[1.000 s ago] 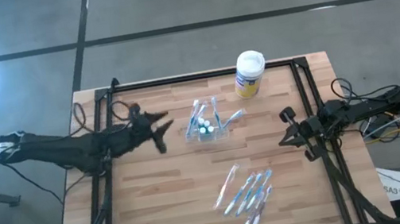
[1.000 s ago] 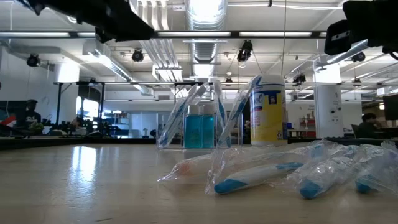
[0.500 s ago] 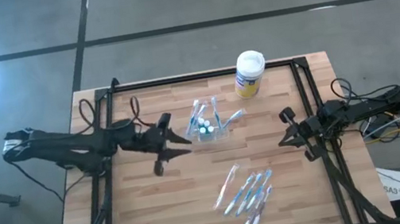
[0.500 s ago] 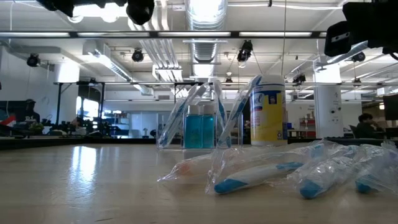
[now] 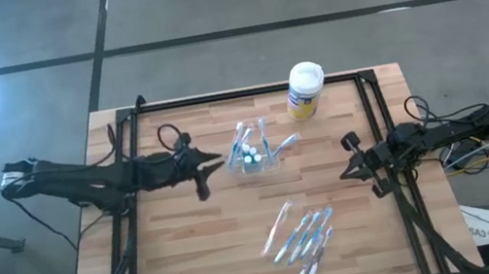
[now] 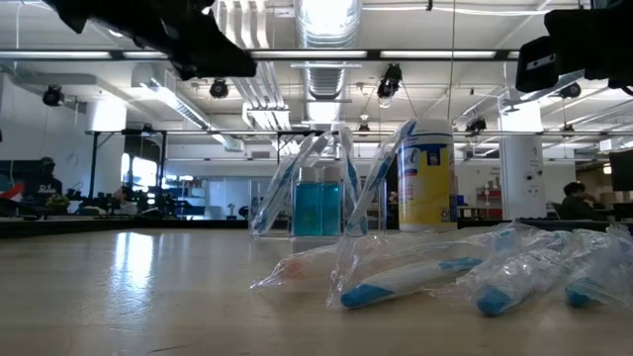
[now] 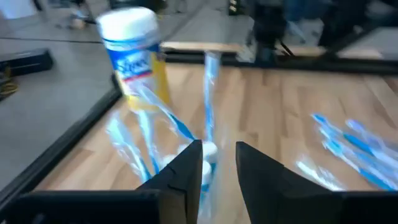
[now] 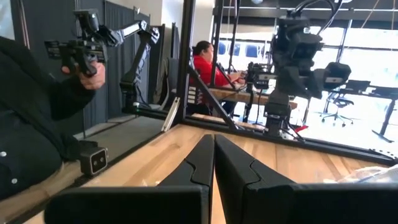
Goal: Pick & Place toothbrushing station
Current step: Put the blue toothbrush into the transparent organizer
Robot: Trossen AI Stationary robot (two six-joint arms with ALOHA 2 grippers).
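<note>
The toothbrushing station [image 5: 250, 153] is a clear plastic holder standing on its base at the middle of the wooden table. It holds wrapped toothbrushes and small blue bottles [image 6: 318, 206]. My left gripper [image 5: 214, 164] hovers just to the station's left, pointing at it. In the left wrist view its fingers stand open [image 7: 219, 163], with the station [image 7: 180, 137] close ahead; I see no touch. My right gripper [image 5: 348, 168] waits shut [image 8: 213, 155] at the table's right side.
A yellow canister with a white lid [image 5: 305, 90] stands at the far edge, right of the station. Several wrapped toothbrushes [image 5: 302, 236] lie near the front. Black frame rails [image 5: 247, 92] run along the table's far and side edges. A person [image 8: 37, 124] stands beyond the table.
My left gripper has moved toward the table's right, closer to the station. It swung toward the near edge and then back, and its wrist has turned. The station and the other things have kept still.
</note>
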